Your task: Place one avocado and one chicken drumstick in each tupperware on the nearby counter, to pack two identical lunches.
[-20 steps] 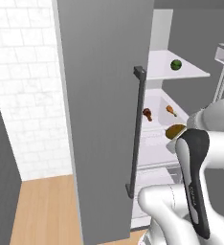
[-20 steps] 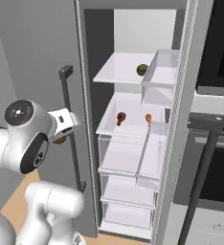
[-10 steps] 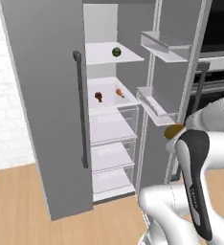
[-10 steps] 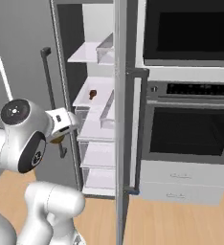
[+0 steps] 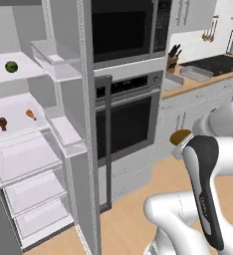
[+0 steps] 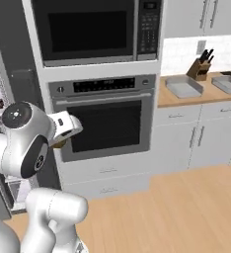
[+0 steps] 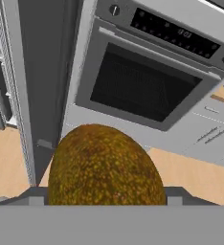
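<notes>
Gripper [image 7: 104, 201] pinches a dull olive-brown, mottled, roundish avocado [image 7: 104, 165] between its jaws.

Bright, even rendered light; faint shadows, slightly soft, no glare.

Olive-brown fruit against greys, whites and pale wood

The held avocado [image 7: 106, 165] is mottled olive-brown with yellowish flecks; the other avocado [image 5: 11, 66] is dark green. One chicken drumstick [image 5: 2, 123] is dark reddish-brown, the second drumstick [image 5: 31, 114] lighter orange. Both tupperware trays [image 6: 184, 86] are light grey on the light-brown wooden counter [image 6: 199, 95]. The oven [image 6: 105, 123] has a black glass door in a silver-grey frame; the cabinet fronts [image 6: 191, 138] are pale grey.
</notes>
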